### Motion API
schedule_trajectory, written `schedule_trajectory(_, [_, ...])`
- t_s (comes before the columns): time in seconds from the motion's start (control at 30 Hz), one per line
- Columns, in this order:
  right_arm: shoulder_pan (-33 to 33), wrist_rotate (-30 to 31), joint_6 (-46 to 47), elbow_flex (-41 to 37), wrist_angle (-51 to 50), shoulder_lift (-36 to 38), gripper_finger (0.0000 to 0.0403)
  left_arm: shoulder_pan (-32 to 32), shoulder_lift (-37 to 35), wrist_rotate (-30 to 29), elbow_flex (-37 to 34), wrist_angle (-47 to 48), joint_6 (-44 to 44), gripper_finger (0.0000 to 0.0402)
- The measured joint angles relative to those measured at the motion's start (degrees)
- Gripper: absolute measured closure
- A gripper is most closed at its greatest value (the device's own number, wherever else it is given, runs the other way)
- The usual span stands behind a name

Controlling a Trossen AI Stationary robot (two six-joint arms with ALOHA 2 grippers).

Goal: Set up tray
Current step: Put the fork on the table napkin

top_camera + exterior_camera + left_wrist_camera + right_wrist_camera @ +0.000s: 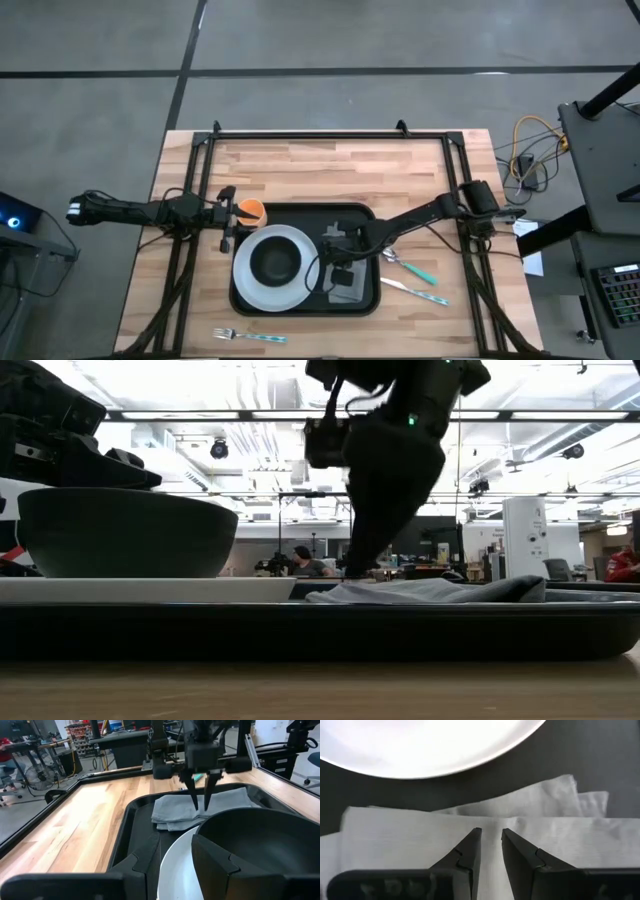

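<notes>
Black tray (pixel 368 215) lies directly under the right tool (pixel 491 836), whose fingers, slightly parted and grasping nothing, hover over the grey napkin (pixel 410 832) beside the white plate (pixel 250 290).

A robotics lab in a large open industrial hall: beyond the right gripper (pixel 372 572), rows of strip lights (pixel 560 415) and exposed ceiling ducts run over distant workbenches where a seated person (pixel 303 561) works. Behind the gripper in the left wrist view stand black equipment benches (pixel 120 742), a floor fan (pixel 37 775) and a stocked shelf (pixel 80 728), on bare concrete
</notes>
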State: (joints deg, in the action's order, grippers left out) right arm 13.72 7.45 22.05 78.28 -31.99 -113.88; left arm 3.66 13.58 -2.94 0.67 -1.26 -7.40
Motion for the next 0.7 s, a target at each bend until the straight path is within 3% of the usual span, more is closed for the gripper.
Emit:
schedule_trajectory(0.3, [0.33,0.17,-3.73,0.0,0.15,5.07,0.0335,0.0,0.0,-0.02,0.0,0.0,0.01,0.0309])
schedule_trajectory(0.53, [0.37,0.01,-4.25,0.0,6.05,5.79,0.0335,0.0,0.0,-0.01,0.0,0.0,0.0,0.0309])
schedule_trajectory(0.7, [-0.13,0.03,-9.61,0.0,9.34,5.79,0.0335,0.01,0.0,-0.01,0.0,0.0,0.0,0.0309])
